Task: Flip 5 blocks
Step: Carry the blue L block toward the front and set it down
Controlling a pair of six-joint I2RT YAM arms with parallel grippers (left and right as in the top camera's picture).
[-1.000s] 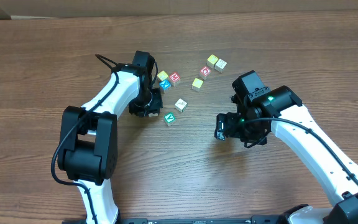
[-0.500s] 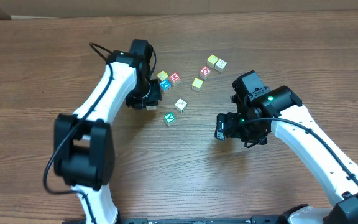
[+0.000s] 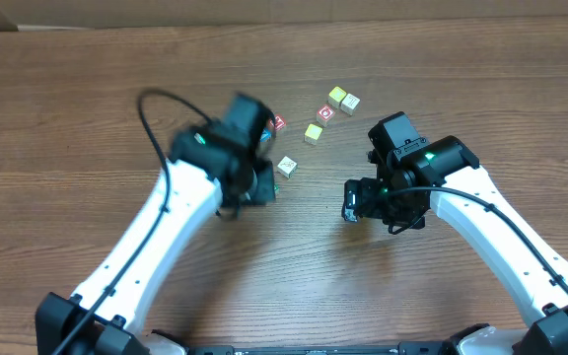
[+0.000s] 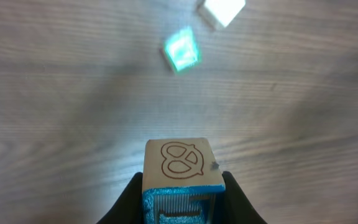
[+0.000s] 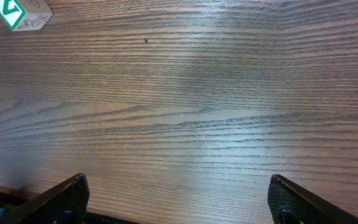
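The left end effector [image 4: 182,190] was clenched on a block [image 4: 180,160], fingers pinching its two side faces, a blue face turned up and a line-drawn face toward the wrist camera; the block seemed lifted off the counter [image 4: 55,124]. To flip it well, I judged it should be turned so another face led, lowered onto bare wood and set flat before letting go, short of the teal-green block [image 4: 182,51] at 12 o'clock and the white block [image 4: 222,10] at 1 o'clock, both well apart from it. The right end effector [image 5: 178,196] was released, jaws wide over bare counter, with what looked like that teal-green block at its 10 o'clock
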